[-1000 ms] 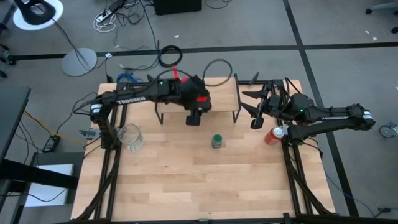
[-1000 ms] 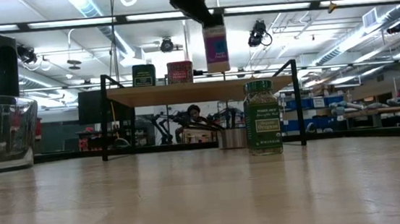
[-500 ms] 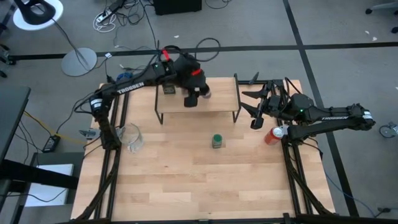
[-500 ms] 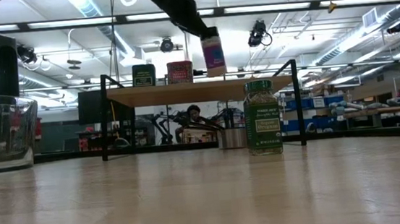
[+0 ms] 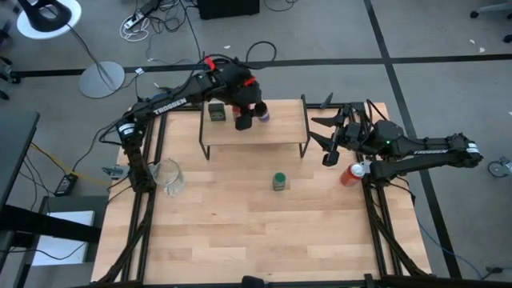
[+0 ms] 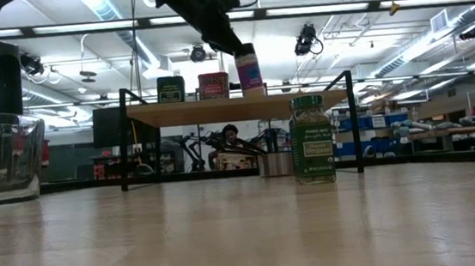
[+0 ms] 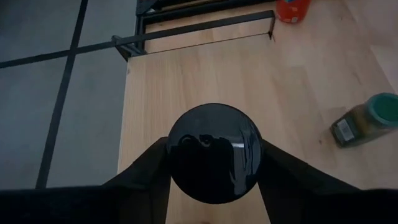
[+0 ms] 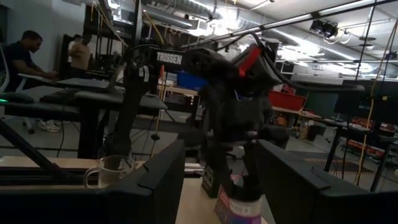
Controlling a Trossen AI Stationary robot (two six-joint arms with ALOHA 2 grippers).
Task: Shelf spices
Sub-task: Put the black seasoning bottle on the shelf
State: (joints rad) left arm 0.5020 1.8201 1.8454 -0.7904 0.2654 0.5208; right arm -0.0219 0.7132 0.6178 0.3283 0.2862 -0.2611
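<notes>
Above the shelf (image 5: 280, 128), the left gripper (image 5: 246, 118) clamps the purple-labelled jar (image 6: 249, 72) between its fingers (image 7: 149, 168); right gripper (image 5: 326, 138) waits part-open beside.

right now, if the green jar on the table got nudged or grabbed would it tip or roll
The green jar stands upright on the table, taller than it is wide, so a push near its lid would probably tip it. It looks squarish, so once on its side it would likely not roll far. It seems small and rigid, probably easy to pinch across the body.

grey floor (image 5: 448, 48) crossed by dark seams, cables (image 5: 160, 20) strewn about (ceiling strip lights (image 6: 330, 8) overhead).
</notes>
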